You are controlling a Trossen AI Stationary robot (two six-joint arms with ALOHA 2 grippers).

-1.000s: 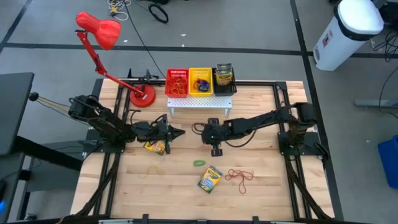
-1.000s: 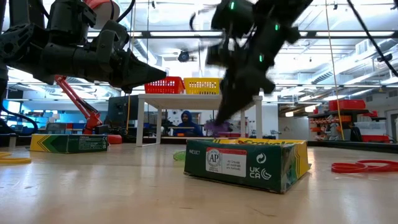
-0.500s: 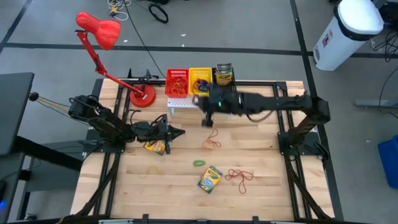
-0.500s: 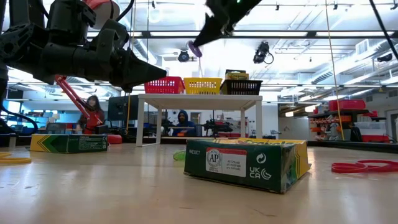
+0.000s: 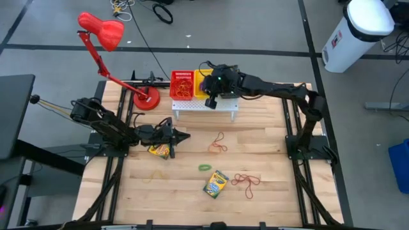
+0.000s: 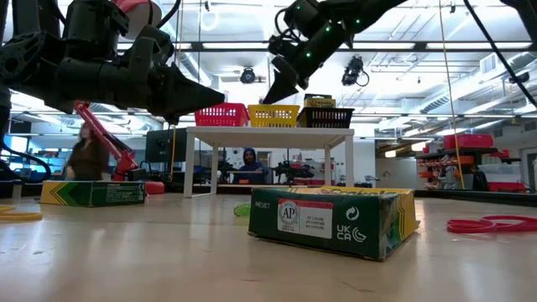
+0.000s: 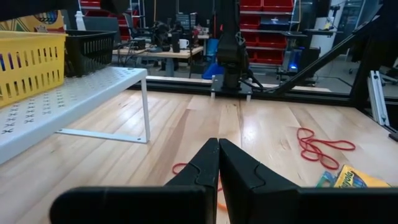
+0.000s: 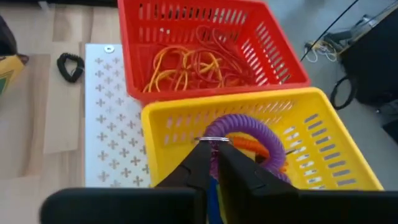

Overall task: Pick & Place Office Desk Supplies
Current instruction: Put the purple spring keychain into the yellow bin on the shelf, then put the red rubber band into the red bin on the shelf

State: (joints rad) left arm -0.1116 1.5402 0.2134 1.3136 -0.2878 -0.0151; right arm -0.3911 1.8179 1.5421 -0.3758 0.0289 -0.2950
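Note:
My right gripper (image 8: 212, 147) hangs over the yellow basket (image 8: 323, 155) on the white rack (image 5: 204, 105) and is shut on a purple coiled band (image 8: 249, 127). In the high view the same right gripper (image 5: 208, 85) is at the table's far edge. My left gripper (image 5: 185, 135) waits shut and level above the table, left of centre. One crayon box (image 5: 161, 151) lies flat on the table below the left gripper. A second crayon box (image 5: 216, 184) lies near the front. Loose rubber bands lie on the wood: red (image 5: 246, 181), orange (image 5: 218, 144), green (image 5: 204, 167). My right gripper pinches the purple coil between its two fingertips, at a small metal ring (image 8: 213, 139) on the coil. The fingers slant down from the table's right side. The coil's loop reaches out past the fingertips over the inside of the yellow basket, lifted clear of the table.
A red basket (image 5: 182, 84) of rubber bands and a black basket (image 5: 230, 80) flank the yellow one on the rack. A red desk lamp (image 5: 146, 99) stands at the far left. A black loop (image 8: 69, 66) lies beside the rack. Bare wood lies at the table's right.
My right gripper has risen from the middle of the table and swung toward the far edge, tipping upward. It has carried the purple coil up and over the yellow basket.

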